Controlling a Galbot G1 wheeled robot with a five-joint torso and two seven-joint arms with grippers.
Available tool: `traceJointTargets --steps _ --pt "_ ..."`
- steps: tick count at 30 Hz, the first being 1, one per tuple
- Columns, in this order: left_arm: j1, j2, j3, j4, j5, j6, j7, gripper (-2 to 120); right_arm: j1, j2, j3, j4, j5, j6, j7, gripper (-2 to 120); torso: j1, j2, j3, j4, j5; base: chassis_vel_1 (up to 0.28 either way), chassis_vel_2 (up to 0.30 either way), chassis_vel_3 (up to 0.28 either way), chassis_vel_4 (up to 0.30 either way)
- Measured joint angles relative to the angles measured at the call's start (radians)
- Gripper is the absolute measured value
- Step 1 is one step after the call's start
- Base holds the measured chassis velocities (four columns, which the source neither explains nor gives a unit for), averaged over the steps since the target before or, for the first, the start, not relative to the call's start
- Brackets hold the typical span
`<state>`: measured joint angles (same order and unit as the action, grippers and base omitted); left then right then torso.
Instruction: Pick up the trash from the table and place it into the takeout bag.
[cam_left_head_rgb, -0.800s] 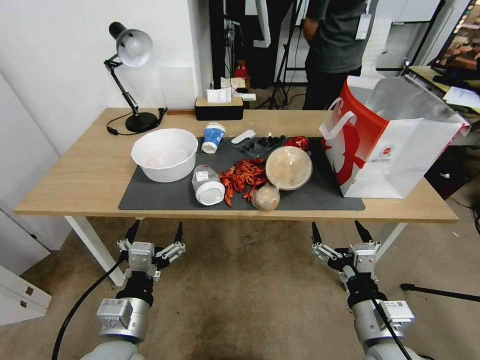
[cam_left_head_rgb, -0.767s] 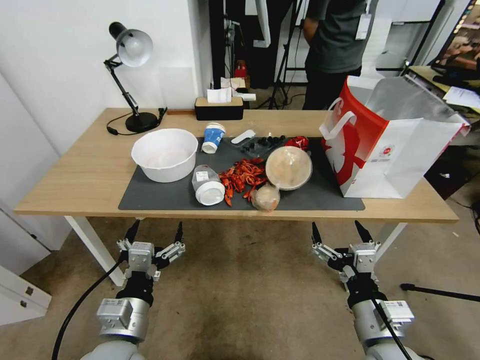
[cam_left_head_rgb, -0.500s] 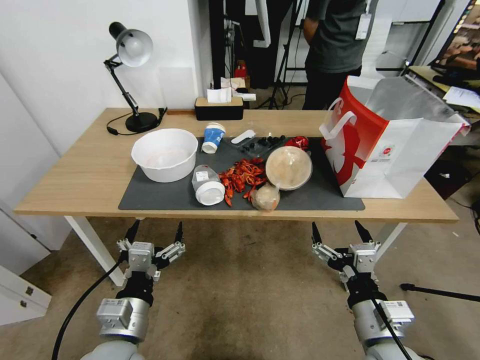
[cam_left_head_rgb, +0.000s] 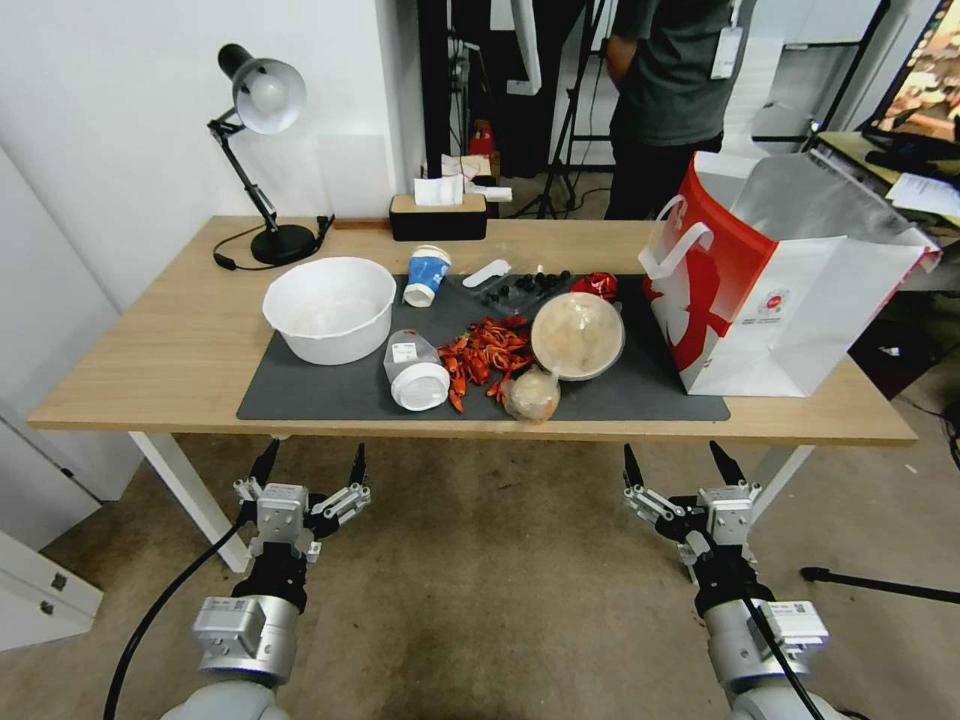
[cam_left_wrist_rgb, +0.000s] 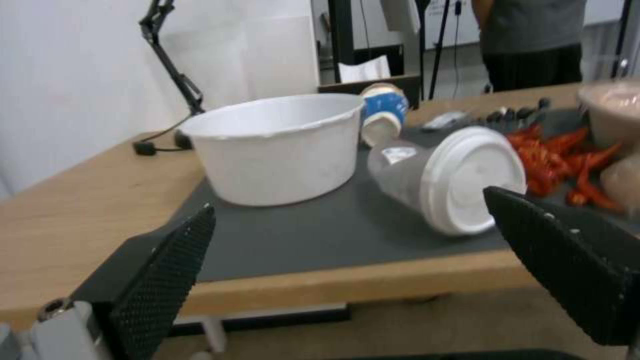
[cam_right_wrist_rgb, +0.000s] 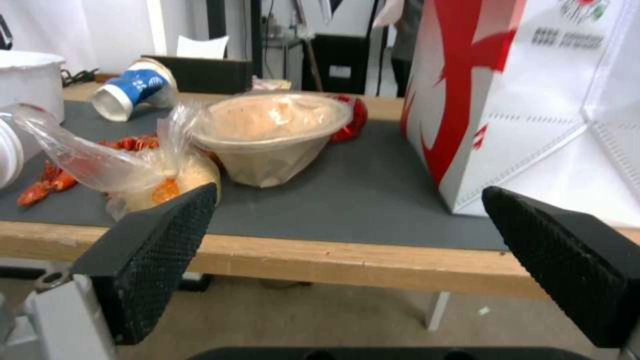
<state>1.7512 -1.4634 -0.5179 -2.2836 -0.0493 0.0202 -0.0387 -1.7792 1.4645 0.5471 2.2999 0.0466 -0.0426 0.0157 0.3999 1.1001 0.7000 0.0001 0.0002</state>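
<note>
Both arms low in front of the bench (cam_left_head_rgb: 180, 340), short of its near edge. Left pincer (cam_left_head_rgb: 309, 466) wide open, nothing held, aimed toward the lidded cup (cam_left_head_rgb: 415, 372) lying on its side on the mat (cam_left_head_rgb: 320, 395). Right pincer (cam_left_head_rgb: 676, 464) spread wide too, empty, below the balled bag (cam_left_head_rgb: 530, 394) and the dish (cam_left_head_rgb: 577, 335). White bowl (cam_left_head_rgb: 329, 306) on the mat's left part, paper cup (cam_left_head_rgb: 426, 274) tipped over behind it, red scraps (cam_left_head_rgb: 487, 350) strewn mid-mat, red wrapper (cam_left_head_rgb: 597, 284) just behind the dish. Takeout bag (cam_left_head_rgb: 770, 290) upright at the bench's right end, mouth open, foil showing, one corner on the mat. Lamp (cam_left_head_rgb: 262, 150) and tissue box (cam_left_head_rgb: 438, 215) along the far edge.
</note>
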Motion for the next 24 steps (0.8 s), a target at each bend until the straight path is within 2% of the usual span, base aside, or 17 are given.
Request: traceJointTargets --steps 2,5,8,13,14,15,19,24 --pt "-0.088 0.069 0.060 0.033 -0.089 0.040 -0.072 100 0.041 -0.067 -0.005 0.001 0.090 -0.084 0.034 100 0.000 0.000 0.000 -0.0003 -0.0003 0.000 0.000 0.000 0.000" --pt "-0.130 0.102 0.089 0.049 -0.133 0.060 -0.107 100 0.063 -0.104 -0.008 0.003 0.138 -0.129 0.052 100 0.000 0.000 0.000 -0.0002 -0.0002 0.000 0.000 0.000 0.000" --pt "-0.263 0.205 0.179 0.100 -0.269 0.119 -0.216 100 0.123 -0.203 -0.015 0.007 0.269 -0.251 0.101 100 0.000 0.000 0.000 -0.0002 -0.0005 0.000 0.000 0.000 0.000" --pt "-0.264 0.233 0.183 0.100 -0.297 0.116 -0.224 100 0.148 -0.234 0.005 -0.004 0.336 -0.269 0.112 100 0.000 0.000 0.000 -0.0006 0.0005 0.000 0.000 0.000 0.000" --pt "-0.253 0.235 0.179 0.094 -0.297 0.115 -0.224 100 0.163 -0.247 0.026 -0.012 0.362 -0.265 0.115 100 0.000 0.000 0.000 0.0005 -0.0011 0.000 0.000 0.000 0.000" --pt "-0.240 0.238 0.175 0.088 -0.297 0.112 -0.221 100 0.171 -0.251 0.032 -0.017 0.379 -0.261 0.115 100 0.000 0.000 0.000 0.0005 0.0001 0.000 0.000 0.000 0.000" --pt "-0.212 0.237 0.168 0.083 -0.287 0.101 -0.213 100 0.174 -0.249 0.037 -0.023 0.395 -0.254 0.109 100 0.000 0.000 0.000 -0.0003 -0.0003 0.000 0.000 0.000 0.000" --pt "-0.186 0.223 0.164 0.082 -0.270 0.074 -0.201 100 0.173 -0.245 0.034 -0.024 0.404 -0.242 0.093 100 0.000 0.000 0.000 -0.0001 -0.0002 0.000 0.000 0.000 0.000"
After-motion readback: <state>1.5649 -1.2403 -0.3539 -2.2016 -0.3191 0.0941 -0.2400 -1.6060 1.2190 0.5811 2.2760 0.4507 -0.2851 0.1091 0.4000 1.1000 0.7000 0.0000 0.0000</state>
